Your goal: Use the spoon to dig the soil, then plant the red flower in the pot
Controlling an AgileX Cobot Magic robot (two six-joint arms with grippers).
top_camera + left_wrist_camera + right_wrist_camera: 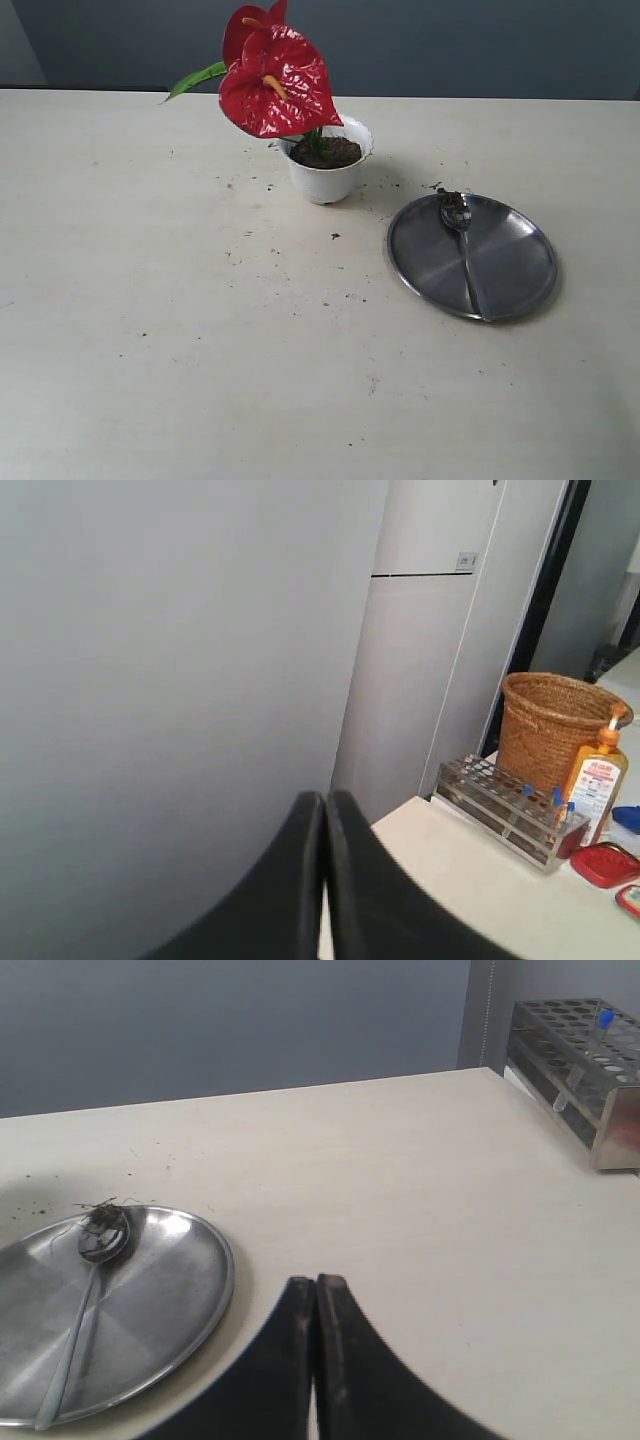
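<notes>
Toward the desk's far edge stands the small white scalloped plastic pot [329,170], holding dark crumbly soil [327,152] and the glossy red artificial flower [275,82]. Nearer the right edge, the slim silver spoon [462,245] lies on a round steel plate [520,262]. The left gripper [324,810] and the right gripper [316,1295] are both clenched on nothing.

You've got a pale table [150,350] carrying the white pot [328,180], a steel plate [515,262] off to its side, and soil crumbs [335,236] scattered around between them.
</notes>
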